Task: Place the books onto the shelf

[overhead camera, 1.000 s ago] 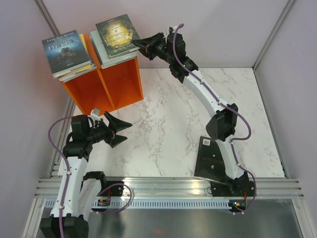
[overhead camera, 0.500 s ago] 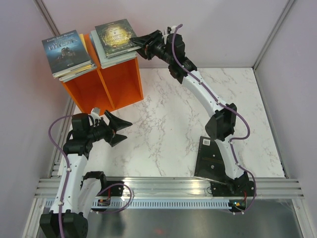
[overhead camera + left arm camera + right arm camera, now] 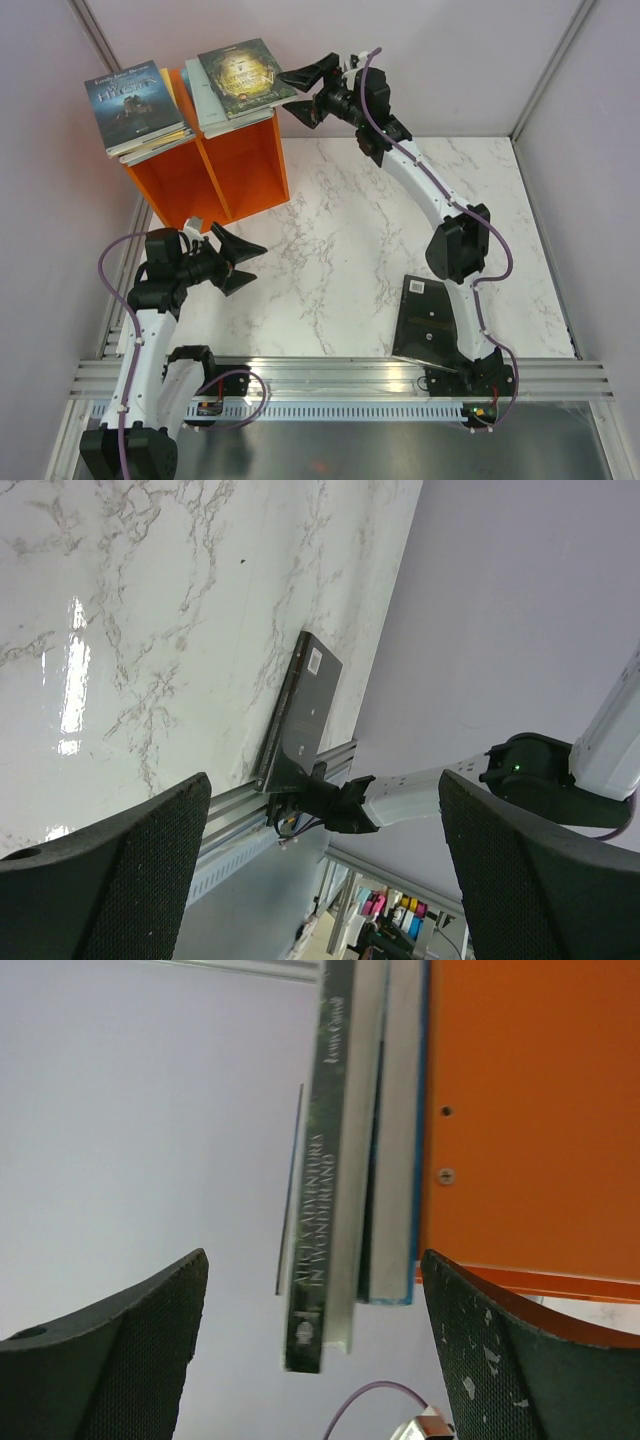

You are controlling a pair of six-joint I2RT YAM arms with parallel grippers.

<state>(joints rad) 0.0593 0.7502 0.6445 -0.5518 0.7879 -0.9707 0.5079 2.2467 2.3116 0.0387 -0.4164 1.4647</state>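
The orange shelf (image 3: 245, 165) stands at the table's far left. Two stacks of books lie on its top. A dark blue book (image 3: 133, 98) tops the left stack and a green-gold book (image 3: 240, 72) tops the right one. My right gripper (image 3: 290, 92) hangs open just right of that stack, holding nothing. In the right wrist view the green-gold book's spine (image 3: 322, 1170) and a blue book (image 3: 395, 1160) lie against the shelf (image 3: 530, 1110), beyond my open right gripper (image 3: 315, 1360). A black book (image 3: 425, 320) lies by the right arm's base. My left gripper (image 3: 258, 266) is open and empty.
The black book (image 3: 300, 715) shows in the left wrist view at the table's edge by the metal rail (image 3: 230, 820), beyond my left gripper (image 3: 320, 880). Grey walls close in the table on three sides. The right arm (image 3: 440, 215) arches over the marble top.
My right gripper has opened, let go of the green-gold book and drawn back slightly to the right. The book stays on the right stack. The left arm has not moved.
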